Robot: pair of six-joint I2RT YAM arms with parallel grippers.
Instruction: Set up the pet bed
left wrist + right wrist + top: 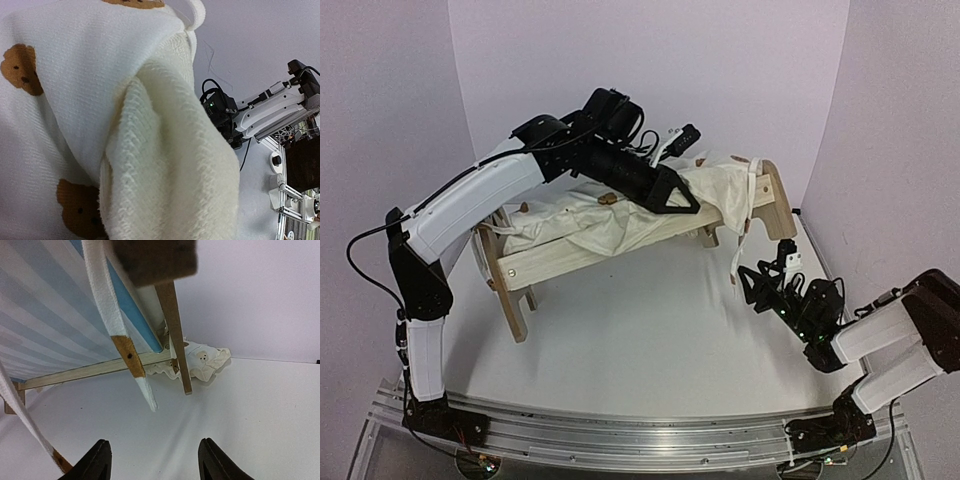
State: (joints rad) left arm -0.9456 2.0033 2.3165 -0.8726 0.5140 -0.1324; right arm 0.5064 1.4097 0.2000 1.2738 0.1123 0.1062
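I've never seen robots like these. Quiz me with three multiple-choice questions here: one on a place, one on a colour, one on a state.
1. Where is the left claw? A) on the cream bear-print duvet atop the light-wood bed frame; B) on the table; C) high overhead.
2. The striped cloth base under the bed is: A) red-and-white; B) blue-and-white; C) green-and-yellow.
3. The right claw is: A) clamping a bed leg; B) shut, empty; C) open, empty.
Answers: A, top view shows it at the duvet; B, the right wrist view shows those stripes; C, its fingers stand apart over the white table.
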